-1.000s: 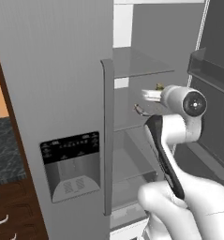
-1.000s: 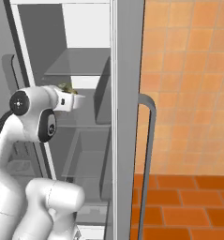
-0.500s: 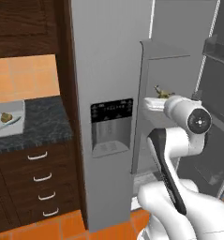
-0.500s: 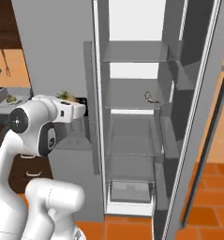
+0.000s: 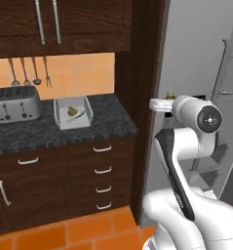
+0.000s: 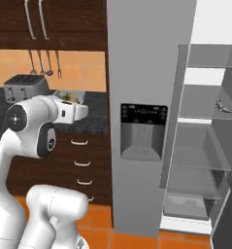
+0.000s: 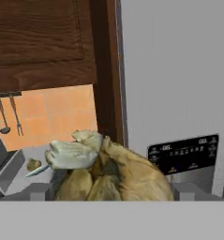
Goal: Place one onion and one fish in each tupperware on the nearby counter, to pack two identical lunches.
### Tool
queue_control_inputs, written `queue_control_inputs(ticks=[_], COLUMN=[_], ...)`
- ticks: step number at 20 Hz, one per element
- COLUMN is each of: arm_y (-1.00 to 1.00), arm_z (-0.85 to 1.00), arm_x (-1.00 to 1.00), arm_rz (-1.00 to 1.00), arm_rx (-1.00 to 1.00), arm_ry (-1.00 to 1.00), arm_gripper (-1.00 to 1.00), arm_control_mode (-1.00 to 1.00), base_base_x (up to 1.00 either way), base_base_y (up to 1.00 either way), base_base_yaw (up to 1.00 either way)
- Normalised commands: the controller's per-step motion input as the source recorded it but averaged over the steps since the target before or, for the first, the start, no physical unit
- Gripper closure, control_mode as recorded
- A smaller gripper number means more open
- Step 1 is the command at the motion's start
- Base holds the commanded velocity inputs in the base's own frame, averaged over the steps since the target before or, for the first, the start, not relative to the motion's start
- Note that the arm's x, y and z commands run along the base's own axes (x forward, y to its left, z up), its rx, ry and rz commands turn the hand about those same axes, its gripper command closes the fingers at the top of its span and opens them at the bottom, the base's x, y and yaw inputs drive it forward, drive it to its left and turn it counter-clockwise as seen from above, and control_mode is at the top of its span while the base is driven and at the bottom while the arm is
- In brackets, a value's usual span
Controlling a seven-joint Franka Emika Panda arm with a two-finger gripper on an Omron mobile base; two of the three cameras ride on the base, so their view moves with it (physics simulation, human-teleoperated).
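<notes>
Our pincer (image 7: 108, 194) gripped a papery golden-brown onion (image 7: 114, 174); the white rectangular tupperware (image 5: 73, 114) on the black-grey marbled counter (image 5: 49, 129) already held food, packing unfinished.

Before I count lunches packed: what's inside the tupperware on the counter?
The tupperware on the counter holds an onion and a thin fish. Its near wall hides part of the floor.
</notes>
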Motion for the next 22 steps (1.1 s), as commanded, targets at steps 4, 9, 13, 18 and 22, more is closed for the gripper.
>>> queue_control_inputs(ticks=[4,9,13,18,22], arm_y=[0.00,0.00,0.00,0.00,0.00], arm_z=[0.00,0.00,0.00,0.00,0.00], arm_x=[0.00,0.00,0.00,0.00,0.00], arm_rz=[0.00,0.00,0.00,0.00,0.00], arm_rx=[0.00,0.00,0.00,0.00,0.00], arm_ry=[0.00,0.00,0.00,0.00,0.00], arm_gripper=[1.00,1.00,1.00,1.00,1.00], arm_control_mode=[1.00,1.00,1.00,1.00,1.00], base_base_x=[0.00,0.09,0.52,0.82,0.87], base_base_y=[1.00,1.00,1.00,1.00,1.00], base_base_yaw=[0.25,0.25,0.27,0.26,0.26])
